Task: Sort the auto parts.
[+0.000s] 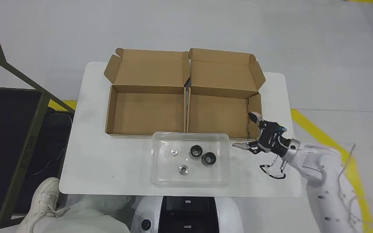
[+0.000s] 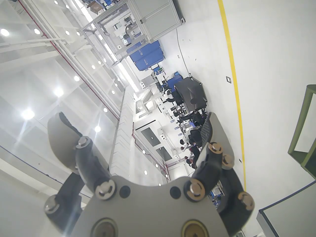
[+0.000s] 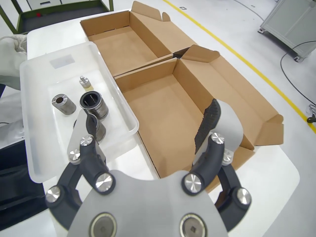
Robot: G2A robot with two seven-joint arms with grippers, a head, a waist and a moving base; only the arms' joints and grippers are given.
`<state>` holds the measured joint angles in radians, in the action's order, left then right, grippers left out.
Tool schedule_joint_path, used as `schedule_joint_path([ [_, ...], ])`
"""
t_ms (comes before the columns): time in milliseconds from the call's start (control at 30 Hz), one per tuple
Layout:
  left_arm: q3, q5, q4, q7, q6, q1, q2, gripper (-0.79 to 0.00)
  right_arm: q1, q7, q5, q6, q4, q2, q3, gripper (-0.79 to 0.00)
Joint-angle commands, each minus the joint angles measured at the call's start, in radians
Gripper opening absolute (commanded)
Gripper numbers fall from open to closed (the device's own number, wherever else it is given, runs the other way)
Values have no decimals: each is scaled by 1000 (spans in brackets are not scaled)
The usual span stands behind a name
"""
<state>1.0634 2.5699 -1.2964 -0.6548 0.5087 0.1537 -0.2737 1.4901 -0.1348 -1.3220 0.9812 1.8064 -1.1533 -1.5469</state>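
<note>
Parts for sorting are gathered in a clear tray (image 1: 165, 175) at the near edge of the worktop (image 1: 93, 116). A dark bearing (image 1: 196, 151) is set just beside a second bearing (image 1: 209, 158), with a steel bushing (image 1: 183, 170) and a small stud (image 1: 173, 152) lying apart from them. Two open cardboard boxes, the left box (image 1: 145, 113) and the right box (image 1: 218, 116), are placed side by side just behind the tray. The right claw (image 1: 247, 131) is held spread wide with nothing gripped, just beside the tray's right end. The left claw (image 2: 134, 124) is likewise spread and empty, and is seen against the hall.
</note>
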Motion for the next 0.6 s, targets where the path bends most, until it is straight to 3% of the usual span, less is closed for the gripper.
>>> schedule_joint_path([
  [0, 0, 0, 0, 0, 0, 0, 0, 0, -22, -35, 10, 2, -12, 1, 26, 0],
  [567, 0, 0, 0, 0, 0, 0, 0, 0, -139, -286, -6, 31, 9, 11, 262, 0],
])
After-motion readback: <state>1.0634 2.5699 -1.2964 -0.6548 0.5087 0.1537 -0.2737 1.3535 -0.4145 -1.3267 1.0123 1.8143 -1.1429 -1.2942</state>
